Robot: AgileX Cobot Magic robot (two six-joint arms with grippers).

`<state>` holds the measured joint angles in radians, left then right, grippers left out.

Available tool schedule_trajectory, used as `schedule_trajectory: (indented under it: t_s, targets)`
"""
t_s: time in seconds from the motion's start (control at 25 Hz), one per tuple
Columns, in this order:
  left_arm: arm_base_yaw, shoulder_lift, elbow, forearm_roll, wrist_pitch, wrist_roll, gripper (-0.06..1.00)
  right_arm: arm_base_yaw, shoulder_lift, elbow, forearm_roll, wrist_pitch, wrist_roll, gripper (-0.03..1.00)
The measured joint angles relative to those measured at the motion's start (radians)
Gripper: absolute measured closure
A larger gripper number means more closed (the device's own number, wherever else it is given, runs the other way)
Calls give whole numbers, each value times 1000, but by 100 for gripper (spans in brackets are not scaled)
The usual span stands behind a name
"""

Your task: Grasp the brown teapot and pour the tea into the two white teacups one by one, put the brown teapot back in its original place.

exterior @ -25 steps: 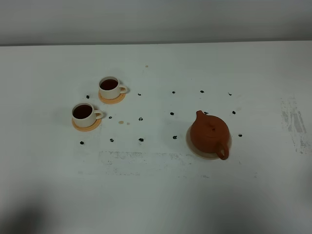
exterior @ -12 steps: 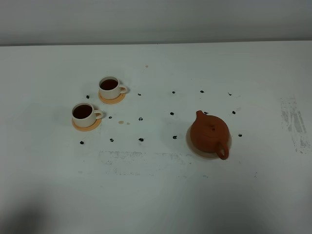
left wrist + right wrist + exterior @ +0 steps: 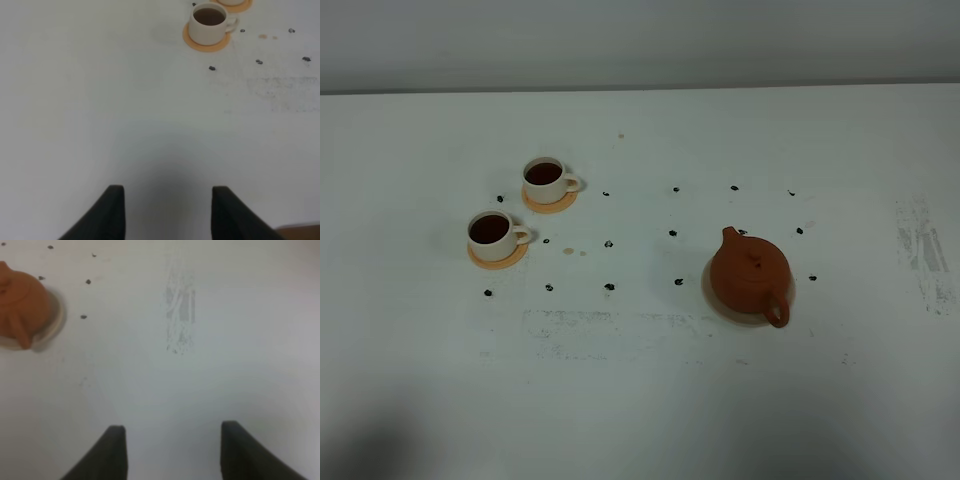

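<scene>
The brown teapot point(image 3: 750, 275) sits upright on its large pale beige coaster point(image 3: 720, 309), right of the table's middle, spout pointing away and handle toward the front. The two white teacups point(image 3: 546, 180) point(image 3: 492, 236) stand at the left, each on a small orange coaster and each holding dark tea. Neither gripper shows in the high view. In the left wrist view, my left gripper point(image 3: 167, 212) is open over bare table, well short of the nearer teacup point(image 3: 207, 25). My right gripper point(image 3: 172, 450) is open too, with the teapot point(image 3: 20, 300) off to its side.
Small black marks point(image 3: 609, 244) dot the white table point(image 3: 640, 400) between the cups and the teapot. Two small brownish drops point(image 3: 575, 251) lie near the front cup. Grey scuff marks point(image 3: 925, 250) run along the right side of the table.
</scene>
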<state>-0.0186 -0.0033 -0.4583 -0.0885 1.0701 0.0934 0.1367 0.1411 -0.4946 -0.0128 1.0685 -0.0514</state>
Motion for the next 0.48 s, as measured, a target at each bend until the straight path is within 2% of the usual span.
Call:
schedule_trajectory:
  t_s: [0.48]
  targets:
    - [0,0,0,0,0,0,52,0,-146,0,4,-1,0,52]
